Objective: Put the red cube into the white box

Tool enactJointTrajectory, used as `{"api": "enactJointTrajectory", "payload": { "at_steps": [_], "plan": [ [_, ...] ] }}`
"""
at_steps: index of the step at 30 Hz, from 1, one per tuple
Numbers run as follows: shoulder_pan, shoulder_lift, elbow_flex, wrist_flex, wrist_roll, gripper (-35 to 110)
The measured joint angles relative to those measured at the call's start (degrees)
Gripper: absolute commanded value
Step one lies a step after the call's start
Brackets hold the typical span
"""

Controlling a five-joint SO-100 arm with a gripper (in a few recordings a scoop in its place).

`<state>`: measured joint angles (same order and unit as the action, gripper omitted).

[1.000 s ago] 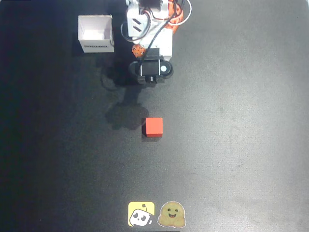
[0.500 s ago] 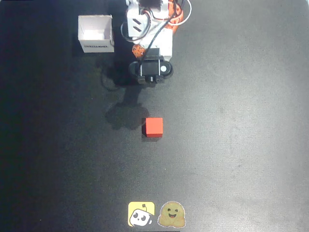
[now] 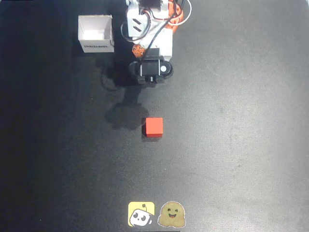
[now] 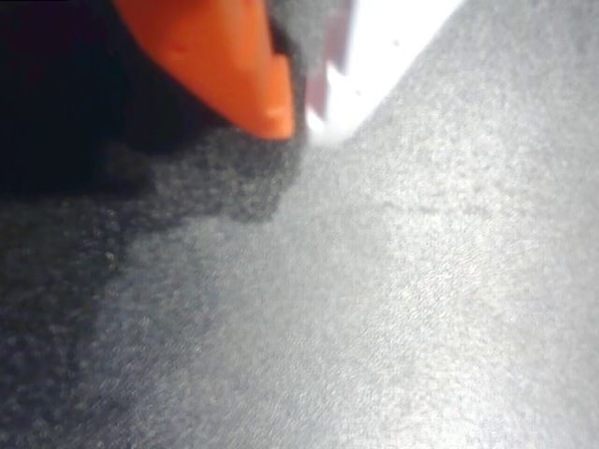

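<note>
Nearest you in the overhead view, at the bottom edge of the dark matte table (image 3: pixel 251 159), lie two flat stickers, a yellow square robot-face sticker (image 3: pixel 141 214) and a tan round smiling-blob sticker (image 3: pixel 172 215); they look like markers only and play no part in the job. Further up, the small solid bright red cube (image 3: pixel 154 127) sits alone on the mat near the middle, flat on one face, nothing touching it, so you have open approach from every side. Beyond it the arm is folded back near its base, with the black wrist block and gripper (image 3: pixel 150 72) hanging over the table well short of the cube. In the wrist view the orange finger (image 4: pixel 234 65) and the white finger (image 4: pixel 374 56) come to their tips close together with just a narrow dark slit between, so the gripper (image 4: pixel 301 117) reads as closed on nothing, with bare mat beneath. Farthest, up at the top left beside the arm's base, stands the small square white cardboard box (image 3: pixel 95 34), mouth upward and empty, printed text on its near wall, well apart from the cube; I judge you have yet to open the jaws and reach forward for the pick
</note>
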<state>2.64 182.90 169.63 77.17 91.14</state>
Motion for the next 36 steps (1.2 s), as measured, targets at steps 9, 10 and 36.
{"api": "enactJointTrajectory", "payload": {
  "at_steps": [9, 10, 36],
  "plan": [
    [-0.88, 0.0, 0.0, -0.26, 0.26, 5],
    [-1.05, 0.0, 0.0, -0.44, 0.26, 6],
    [-2.99, -39.46, -30.94, -3.25, -1.32, 11]
  ]
}}
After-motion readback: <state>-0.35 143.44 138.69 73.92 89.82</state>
